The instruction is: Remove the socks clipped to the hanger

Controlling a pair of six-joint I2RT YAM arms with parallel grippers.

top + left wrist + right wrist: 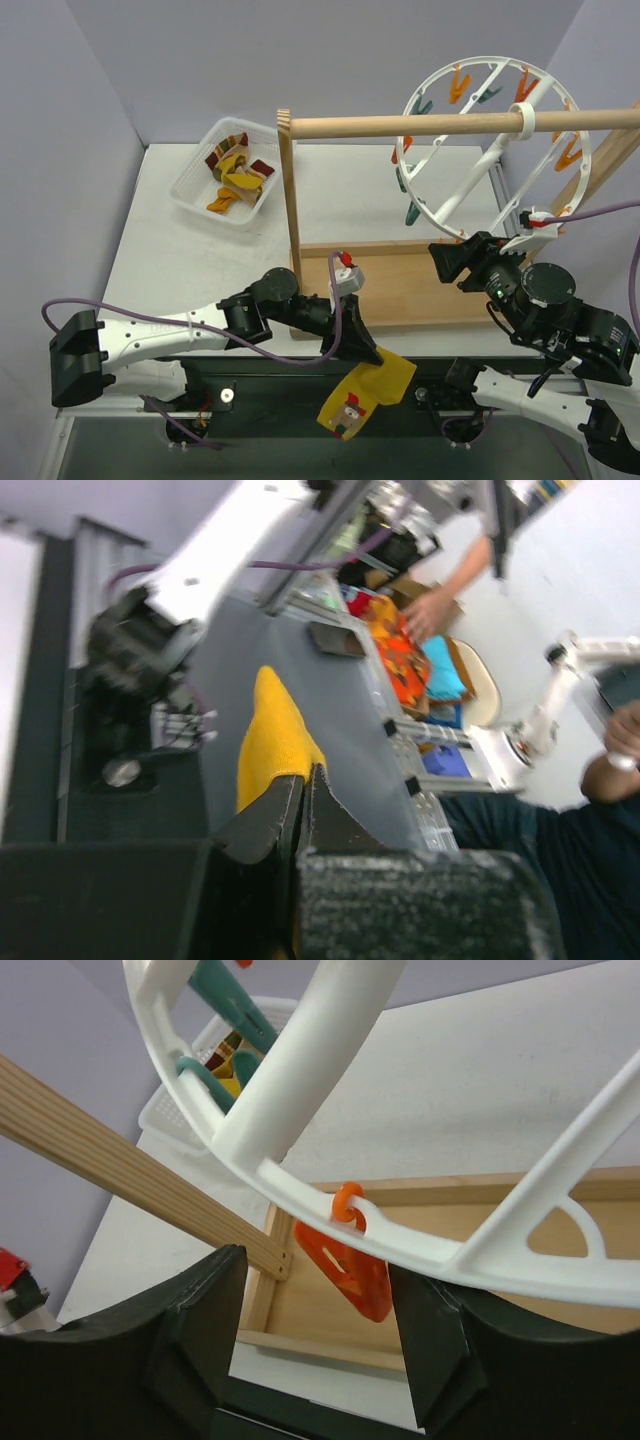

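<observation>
Top external: mustard sock (384, 383) beyond near edge of table (190, 265)

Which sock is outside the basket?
The mustard-yellow sock pinched in the left gripper; the other socks lie in the white basket at the far left.

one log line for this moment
left gripper: shut on mustard fabric sock | right gripper: open, at orange plastic clip on white plastic ring hanger

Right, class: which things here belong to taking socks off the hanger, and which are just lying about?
Job: hanger, yellow sock in the left claw, other socks.
Also job: wooden rack, basket holding those socks.
Lying about: nothing on the table.
</observation>
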